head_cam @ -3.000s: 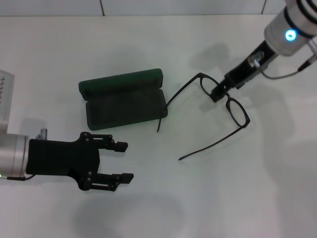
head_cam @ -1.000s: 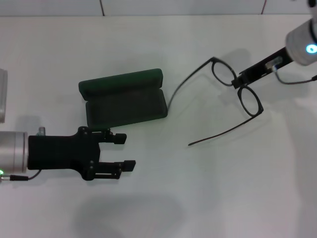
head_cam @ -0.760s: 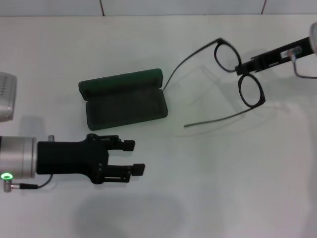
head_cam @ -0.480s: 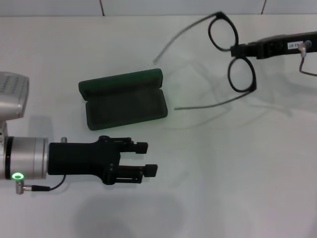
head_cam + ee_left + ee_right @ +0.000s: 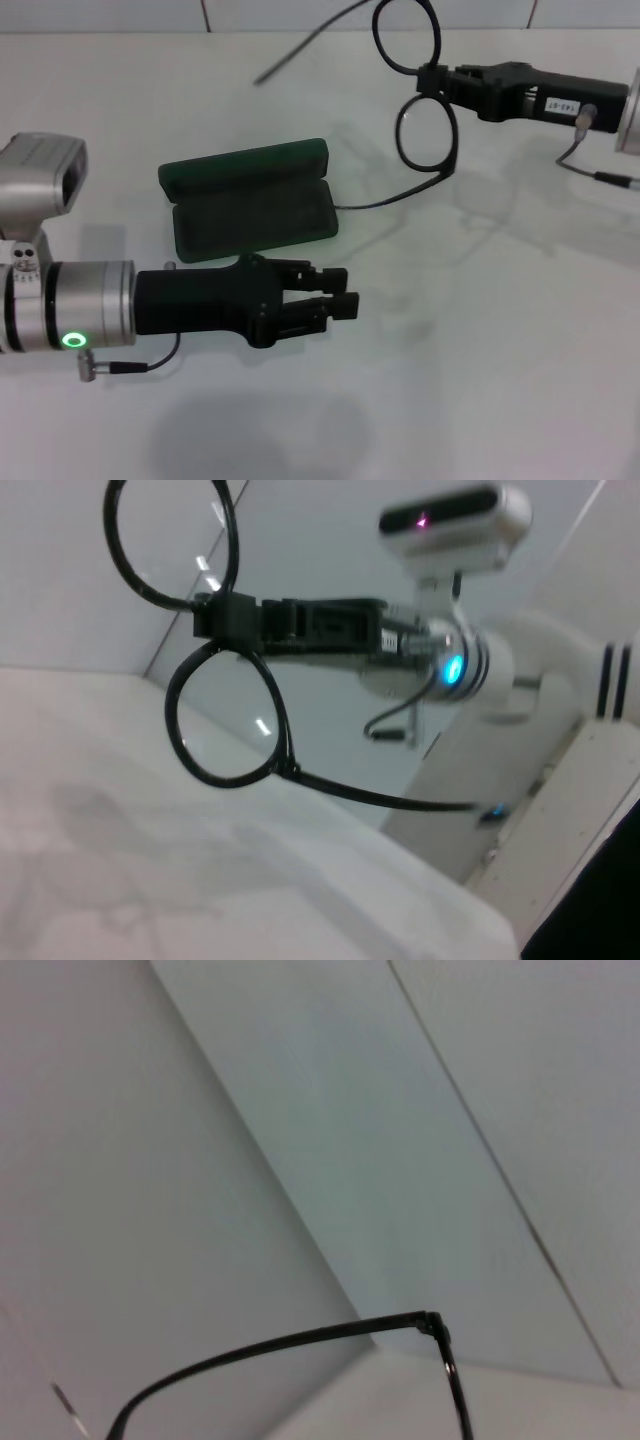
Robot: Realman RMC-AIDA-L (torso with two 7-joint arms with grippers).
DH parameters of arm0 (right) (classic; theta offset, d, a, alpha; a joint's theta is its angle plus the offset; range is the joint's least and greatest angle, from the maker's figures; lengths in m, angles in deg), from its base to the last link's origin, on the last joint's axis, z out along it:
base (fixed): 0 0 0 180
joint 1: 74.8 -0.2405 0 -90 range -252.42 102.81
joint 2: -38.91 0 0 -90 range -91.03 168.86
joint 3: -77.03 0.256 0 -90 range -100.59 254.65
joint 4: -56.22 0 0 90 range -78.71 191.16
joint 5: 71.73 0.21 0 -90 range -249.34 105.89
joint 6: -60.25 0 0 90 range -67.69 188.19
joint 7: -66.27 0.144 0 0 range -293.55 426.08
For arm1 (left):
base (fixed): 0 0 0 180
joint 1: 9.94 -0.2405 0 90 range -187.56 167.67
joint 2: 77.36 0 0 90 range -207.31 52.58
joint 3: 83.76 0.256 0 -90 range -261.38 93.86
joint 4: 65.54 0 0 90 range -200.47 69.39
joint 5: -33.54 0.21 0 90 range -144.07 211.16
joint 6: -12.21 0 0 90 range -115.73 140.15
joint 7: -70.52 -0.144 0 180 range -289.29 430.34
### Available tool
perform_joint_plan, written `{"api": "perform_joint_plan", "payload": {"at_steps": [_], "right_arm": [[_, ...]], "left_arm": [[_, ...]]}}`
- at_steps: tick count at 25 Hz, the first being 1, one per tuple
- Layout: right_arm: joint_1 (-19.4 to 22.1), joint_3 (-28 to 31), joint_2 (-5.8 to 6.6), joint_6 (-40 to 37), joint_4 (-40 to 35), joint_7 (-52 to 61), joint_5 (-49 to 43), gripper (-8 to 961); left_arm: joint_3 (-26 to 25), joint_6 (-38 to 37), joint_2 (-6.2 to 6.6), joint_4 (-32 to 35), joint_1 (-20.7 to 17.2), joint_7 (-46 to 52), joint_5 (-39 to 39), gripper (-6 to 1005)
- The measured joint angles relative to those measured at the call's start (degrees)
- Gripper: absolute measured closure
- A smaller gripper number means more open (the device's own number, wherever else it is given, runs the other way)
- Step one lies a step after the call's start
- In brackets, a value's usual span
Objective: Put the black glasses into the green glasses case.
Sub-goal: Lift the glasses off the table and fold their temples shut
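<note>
Aloft, black glasses (image 5: 418, 100) pinched at the bridge by right end effector (image 5: 436, 82), left end effector (image 5: 338, 296) partly open near green glasses case (image 5: 252, 201)

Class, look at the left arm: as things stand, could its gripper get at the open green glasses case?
Probably yes. The left gripper sits just in front of the green case, which lies open on the table with nothing between them. The glasses are held up by the right gripper, clear of that path.

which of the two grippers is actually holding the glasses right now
The right gripper, reaching in from the far right, is shut on the glasses at the bridge. The left gripper holds nothing, near the case.
</note>
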Motion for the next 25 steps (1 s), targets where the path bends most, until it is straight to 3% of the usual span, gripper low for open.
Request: {"api": "perform_joint_plan", "payload": {"at_steps": [7, 15, 25], "right_arm": [[-0.66, -4.59, -0.25, -1.97, 8.17, -9.3, 9.1, 894], [-0.76, -6.06, -0.25, -1.53, 10.13, -12.63, 10.08, 894], [-0.73, -9.24, -0.25, -1.5, 9.74, -14.27, 10.02, 894]], "left_arm": [[0.06, -0.12, -0.05, -2.69, 2.53, -0.35, -0.38, 688], [0.07, -0.65, -0.1, -2.89, 3.38, -0.06, -0.38, 1001], [-0.04, -2.79, 0.01, -3.03, 4.12, 0.28, -2.64, 1000]]}}
